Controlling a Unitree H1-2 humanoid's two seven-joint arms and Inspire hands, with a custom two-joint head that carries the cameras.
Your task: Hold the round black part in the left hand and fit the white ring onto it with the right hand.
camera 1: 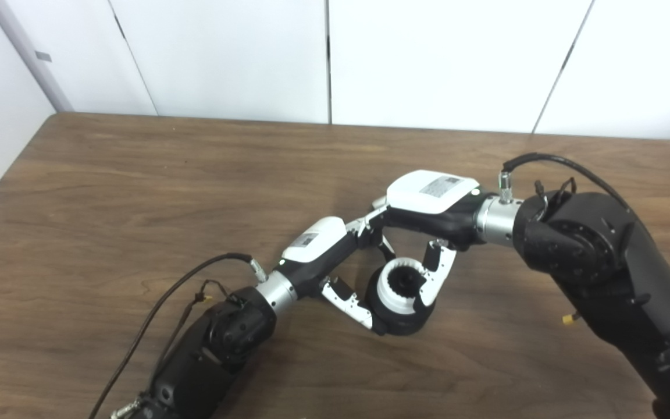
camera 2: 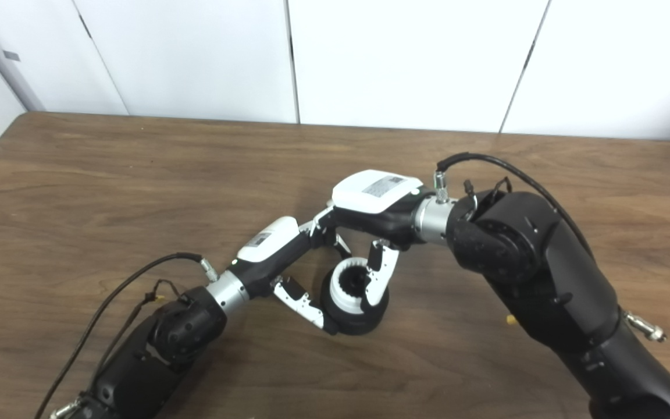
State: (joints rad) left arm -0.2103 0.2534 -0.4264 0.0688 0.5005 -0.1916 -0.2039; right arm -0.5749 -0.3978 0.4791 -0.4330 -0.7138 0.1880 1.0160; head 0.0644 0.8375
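The wooden counter [camera 1: 137, 192] fills most of the frame, ending at white wall panels [camera 1: 224, 58] along the top.

The right arm [camera 1: 608, 273] enters from the lower right corner and reaches toward the middle of the picture; the left arm [camera 1: 213, 349] comes up from the bottom edge left of centre, with a black cable [camera 1: 160, 302] looping beside it.

The right hand [camera 1: 428, 203] sits just right of the frame's centre, its white back plate facing up. Its fingers [camera 1: 435, 276] curl down and are open around the white ring, one on the ring's right side and others behind it.

The left hand [camera 1: 323, 247] lies just left of and below the right hand, the two nearly touching at their knuckles. Its fingers [camera 1: 349, 299] are clamped on the lower left side of the round black part.

The round black part [camera 1: 405, 320] is below the frame's centre, between both hands, low over the counter; whether it rests on the counter cannot be told.

The white ring [camera 1: 396, 285] sits on top of the black part, its toothed inner edge and dark centre hole facing up.
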